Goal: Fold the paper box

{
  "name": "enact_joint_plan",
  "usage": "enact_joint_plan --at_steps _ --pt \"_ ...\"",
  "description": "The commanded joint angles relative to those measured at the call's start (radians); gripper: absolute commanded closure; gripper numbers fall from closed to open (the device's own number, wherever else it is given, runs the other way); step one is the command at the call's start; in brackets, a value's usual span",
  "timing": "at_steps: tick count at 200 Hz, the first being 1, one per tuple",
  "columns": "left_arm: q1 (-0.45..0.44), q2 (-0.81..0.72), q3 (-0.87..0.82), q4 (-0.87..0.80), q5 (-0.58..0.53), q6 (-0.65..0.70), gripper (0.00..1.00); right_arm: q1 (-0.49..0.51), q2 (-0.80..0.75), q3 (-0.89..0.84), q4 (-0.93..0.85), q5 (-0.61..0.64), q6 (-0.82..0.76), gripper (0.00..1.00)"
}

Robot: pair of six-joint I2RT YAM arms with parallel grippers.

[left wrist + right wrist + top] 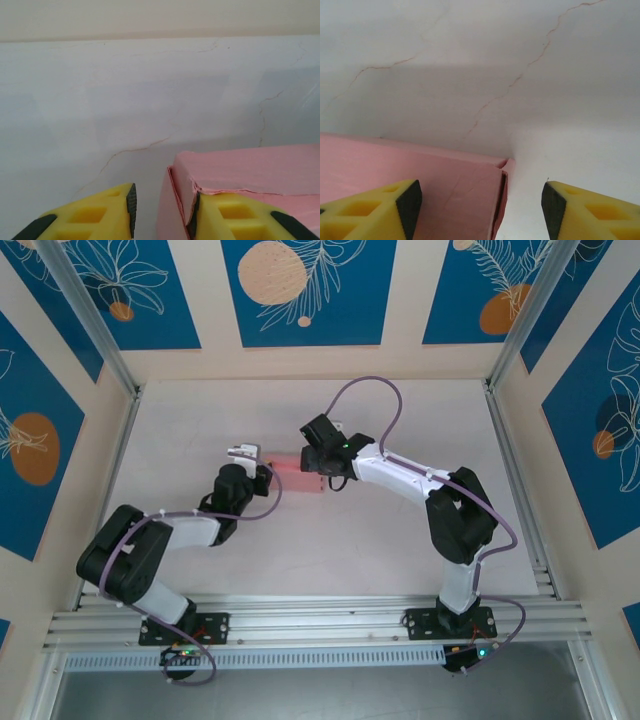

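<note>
The white table [400, 570] takes up most of my overhead view, and both arms reach in over its middle: the left arm [190, 530] from the near left, the right arm [400, 472] bent in from the near right. Between their wrists sits the paper box [292, 475], salmon pink, about mid-table. It stands as a low box rather than a flat sheet, so I judge the folding well along, though I cannot tell which flaps are tucked

From the left wrist, the left jaws stand partly open across one end of the box. The end wall [175, 210] rises in the gap, close against one finger [235, 212], while the other finger [100, 217] is clear of it over bare table, so nothing is pinched. From the right wrist, the right jaws are wide. One pad [410, 207] sits over the pink top and the other [552, 207] out over the table, with the box's corner edge [502, 200] untouched between them

I expect this card to be very light, thin and easy to crease or tear; the edge by the left finger looks ragged. It will likely skid on the smooth table, so I would take a wall near a fold line, gently, with the other arm bracing
</note>
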Motion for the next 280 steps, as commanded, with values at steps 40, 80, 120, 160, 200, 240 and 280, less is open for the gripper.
enact_joint_plan --at_steps 40,80,120,160,200,240,280 --pt "-0.018 -0.14 -0.035 -0.263 0.087 -0.089 0.5 -0.008 0.007 -0.044 -0.019 -0.005 0.016 0.4" --pt "-0.017 -0.199 0.005 -0.465 0.205 -0.146 0.27 -0.011 0.009 -0.052 -0.011 -0.008 0.018 0.42" --pt "-0.012 -0.233 0.031 -0.56 0.336 -0.203 0.03 -0.01 0.009 -0.061 0.002 -0.016 0.018 0.42" --pt "-0.005 -0.263 0.082 -0.627 0.406 -0.267 0.0 -0.01 0.016 -0.063 0.007 -0.016 0.017 0.42" --pt "-0.002 -0.271 0.111 -0.645 0.423 -0.345 0.0 -0.01 0.018 -0.061 0.007 -0.019 0.01 0.42" --pt "0.017 -0.302 0.12 -0.655 0.3 -0.454 0.01 -0.01 0.015 -0.062 0.005 -0.025 0.008 0.43" --pt "0.052 -0.257 0.139 -0.61 0.315 -0.53 0.11 -0.009 0.015 -0.059 0.001 -0.026 0.006 0.43"
